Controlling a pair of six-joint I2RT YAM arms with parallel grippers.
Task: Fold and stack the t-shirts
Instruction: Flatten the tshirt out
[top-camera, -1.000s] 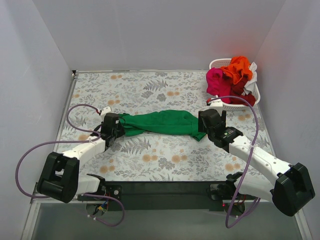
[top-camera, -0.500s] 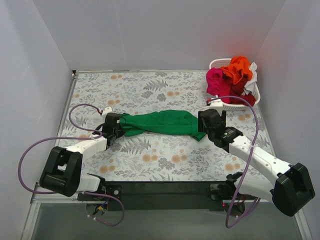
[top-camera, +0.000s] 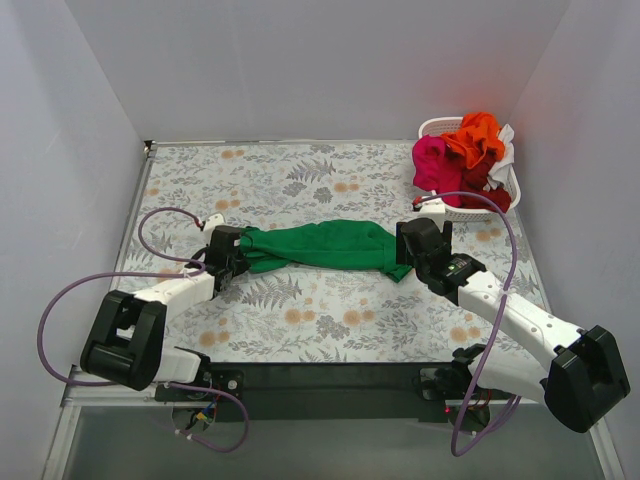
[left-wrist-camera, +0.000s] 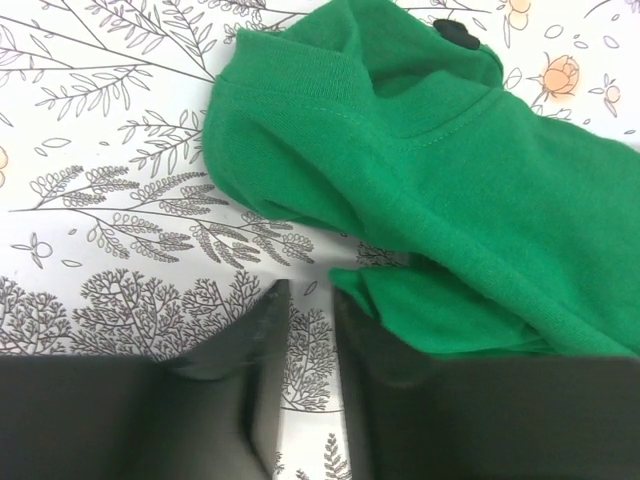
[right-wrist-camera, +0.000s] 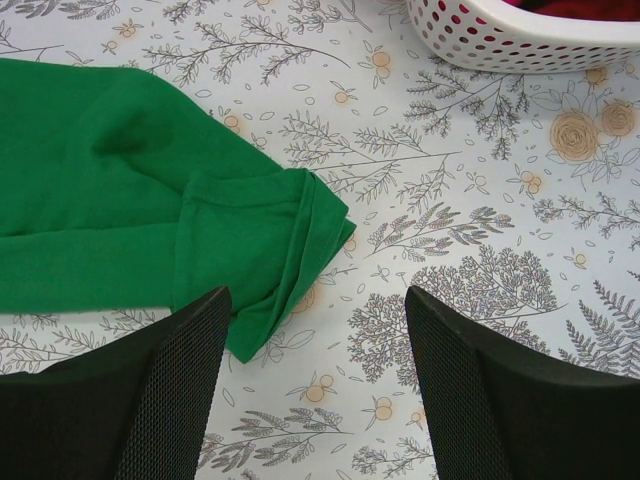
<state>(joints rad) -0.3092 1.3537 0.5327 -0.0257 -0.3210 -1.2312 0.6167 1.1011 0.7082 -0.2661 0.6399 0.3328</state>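
Green t-shirt (top-camera: 325, 245) lies bunched in a long band across mid-table (top-camera: 300, 320), one end at each gripper.

Left gripper (left-wrist-camera: 310, 295): jaws a narrow slit apart, printed tabletop showing in the gap, no cloth in it. A shirt fold touches the outer side of one finger (left-wrist-camera: 352, 330).

Right gripper (right-wrist-camera: 318, 305): jaws wide apart, holding nothing. The sleeve hem lies just ahead, beside one finger (right-wrist-camera: 160, 390).

Count: 1 shirt on the table and 1 white basket (top-camera: 468, 213) at the far right. The basket's heap shows orange (top-camera: 478, 135), magenta (top-camera: 430, 160), dark red (top-camera: 482, 190) and white (top-camera: 505, 150) cloth.
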